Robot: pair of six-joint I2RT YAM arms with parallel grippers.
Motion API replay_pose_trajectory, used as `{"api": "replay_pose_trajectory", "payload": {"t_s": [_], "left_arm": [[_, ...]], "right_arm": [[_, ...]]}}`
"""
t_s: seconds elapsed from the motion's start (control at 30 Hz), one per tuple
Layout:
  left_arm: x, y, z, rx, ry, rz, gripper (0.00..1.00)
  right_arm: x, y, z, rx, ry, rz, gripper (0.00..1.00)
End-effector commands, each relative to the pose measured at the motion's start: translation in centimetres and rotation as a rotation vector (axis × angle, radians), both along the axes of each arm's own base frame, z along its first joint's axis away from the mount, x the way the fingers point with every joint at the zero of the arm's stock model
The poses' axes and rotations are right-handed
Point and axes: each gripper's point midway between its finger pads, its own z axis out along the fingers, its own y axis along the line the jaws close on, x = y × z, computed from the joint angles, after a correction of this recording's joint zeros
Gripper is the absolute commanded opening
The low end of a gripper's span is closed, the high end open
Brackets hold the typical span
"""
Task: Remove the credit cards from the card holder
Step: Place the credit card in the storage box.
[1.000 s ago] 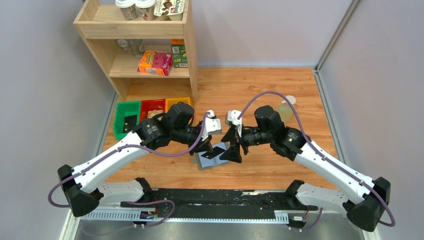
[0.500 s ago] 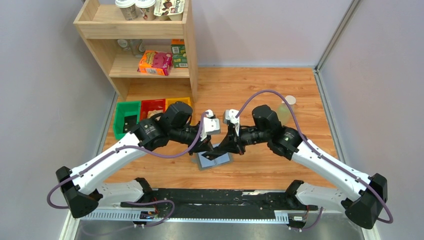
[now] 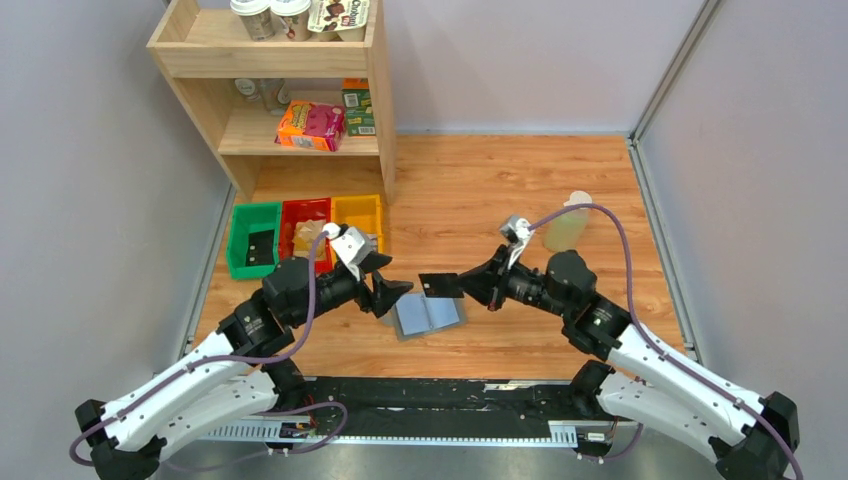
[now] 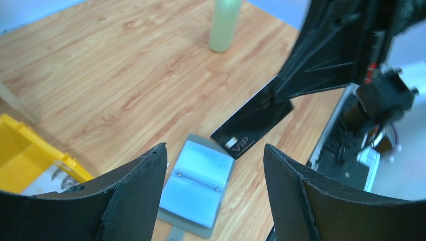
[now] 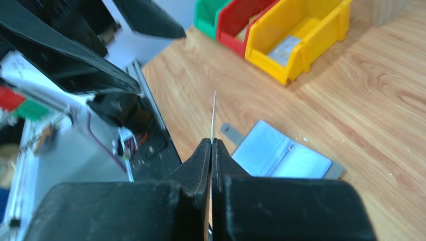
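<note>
Both arms have drawn slightly apart over the middle of the bench [image 3: 480, 190], where a second ago we saw them crowded over the wallet. Our right gripper [image 3: 466, 285] is pressed together on one end of a black card [image 3: 438, 285] and holds it up off the bench, just beside the wallet's far edge. Its wrist view shows the card edge-on between the fingers. That arm reaches in from the right, wrist pointing left. Our left gripper [image 3: 392, 283] is spread wide with nothing in it, just left of the wallet and aimed toward it, its arm folded back to the near-left. Between the two, the wallet [image 3: 430, 314] lies open and flat, pale blue slots up, tab toward the left gripper. Beyond the left arm sit green [image 3: 253, 238], red [image 3: 303, 225] and yellow [image 3: 357, 213] bins.
</note>
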Motion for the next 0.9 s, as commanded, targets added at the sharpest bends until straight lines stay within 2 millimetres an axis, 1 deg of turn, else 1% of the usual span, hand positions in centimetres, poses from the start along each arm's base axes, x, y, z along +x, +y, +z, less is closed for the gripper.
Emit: {"api": "replay_pose_trajectory", "payload": {"t_s": [0.0,0.03,0.07,0.1,0.13,0.17,0.2,0.23,0.27,0.3,0.33,0.37,0.4,0.43,0.47,0.5,0.53,0.63,0.73,0.77,0.87], "left_arm": [[2.3,0.5,2.3,-0.357,0.075,0.21,0.77],[2.4,0.5,3.1,-0.418,0.068,0.209,0.77],[2.5,0.3,2.0,-0.441,0.114,0.221,0.77],[2.6,0.3,2.8,-0.493,0.104,0.219,0.77],[2.7,0.1,1.8,-0.508,0.145,0.228,0.77],[2.8,-0.2,2.4,-0.549,0.142,0.218,0.77],[2.8,-0.4,1.6,-0.569,0.178,0.219,0.77],[2.9,-0.8,2.3,-0.612,0.177,0.203,0.77],[2.7,-1.2,2.0,-0.635,0.2,0.186,0.77],[2.8,-1.7,2.7,-0.677,0.193,0.163,0.77],[2.4,-2.0,3.2,-0.711,0.196,0.126,0.76],[2.5,-2.5,3.0,-0.717,0.204,0.112,0.75],[2.1,-2.8,3.5,-0.746,0.207,0.076,0.75],[2.2,-3.3,3.2,-0.746,0.218,0.066,0.74],[2.0,-3.5,3.7,-0.773,0.225,0.045,0.74],[2.2,-3.9,3.2,-0.765,0.246,0.045,0.74],[2.2,-4.0,3.5,-0.783,0.259,0.04,0.73],[2.6,-4.7,2.6,-0.793,0.317,0.045,0.7],[2.9,-5.1,1.7,-0.802,0.368,0.059,0.67],[3.1,-5.2,1.2,-0.8,0.391,0.067,0.66],[3.0,-5.7,1.0,-0.803,0.408,0.048,0.64]], "right_arm": [[2.5,-2.3,6.5,0.387,0.045,-0.27,0.0],[2.8,-3.0,6.6,0.434,0.061,-0.308,0.0],[2.8,-3.4,6.9,0.484,0.081,-0.328,0.0],[2.8,-3.9,6.9,0.523,0.096,-0.348,0.0],[2.7,-4.2,7.1,0.562,0.109,-0.35,0.0],[2.8,-4.8,7.3,0.602,0.121,-0.375,0.0],[2.8,-5.0,7.2,0.625,0.134,-0.383,0.0],[2.8,-5.2,7.2,0.647,0.154,-0.389,0.0],[2.7,-5.3,7.2,0.666,0.165,-0.387,0.0],[2.7,-5.4,7.0,0.68,0.181,-0.387,0.0],[2.6,-5.4,6.9,0.693,0.189,-0.385,0.0],[2.5,-5.5,6.7,0.705,0.202,-0.385,0.0],[2.6,-5.5,6.2,0.711,0.217,-0.388,0.0],[2.6,-5.7,6.3,0.726,0.22,-0.392,0.0],[2.6,-5.7,6.0,0.729,0.226,-0.396,0.0],[2.6,-5.7,6.0,0.734,0.233,-0.395,0.0],[2.6,-5.7,5.8,0.734,0.241,-0.395,0.0],[2.5,-5.5,5.5,0.75,0.258,-0.381,0.0],[2.3,-5.5,5.8,0.776,0.256,-0.364,0.0],[2.3,-5.6,5.7,0.778,0.256,-0.365,0.0],[2.3,-5.7,5.7,0.783,0.255,-0.373,0.0]]}}
